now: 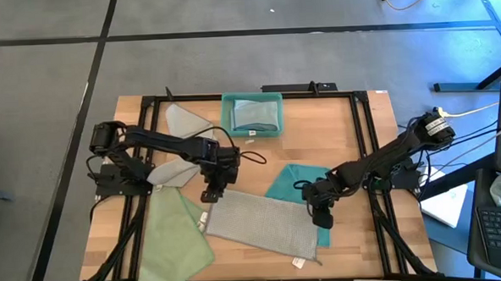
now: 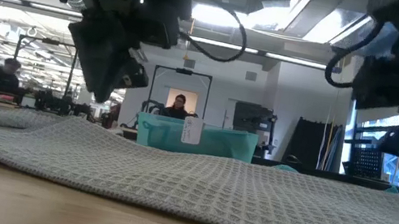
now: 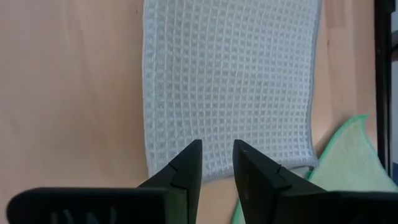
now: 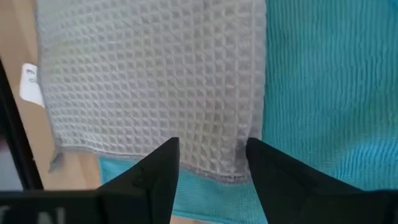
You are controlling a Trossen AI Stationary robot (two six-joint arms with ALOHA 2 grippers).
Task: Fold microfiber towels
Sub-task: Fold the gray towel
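A light grey waffle towel (image 1: 258, 225) lies folded in a long strip on the table's near middle. Its right end rests on a teal towel (image 1: 295, 185). My left gripper (image 1: 210, 196) hovers open over the strip's left end (image 3: 227, 87), clear of it in the low view (image 2: 108, 71). My right gripper (image 1: 320, 218) hovers open over the strip's right end (image 4: 155, 81), where grey meets teal (image 4: 329, 93). A pale green towel (image 1: 174, 237) lies at the near left, its corner beside the grey strip (image 3: 348, 155).
A rigid teal bin (image 1: 251, 115) at the far middle holds a folded towel. Two more grey towels (image 1: 186, 122) (image 1: 171, 171) lie at the far left. A white tag (image 1: 298, 262) sticks out at the strip's near right corner. A black frame (image 1: 365, 152) borders the table.
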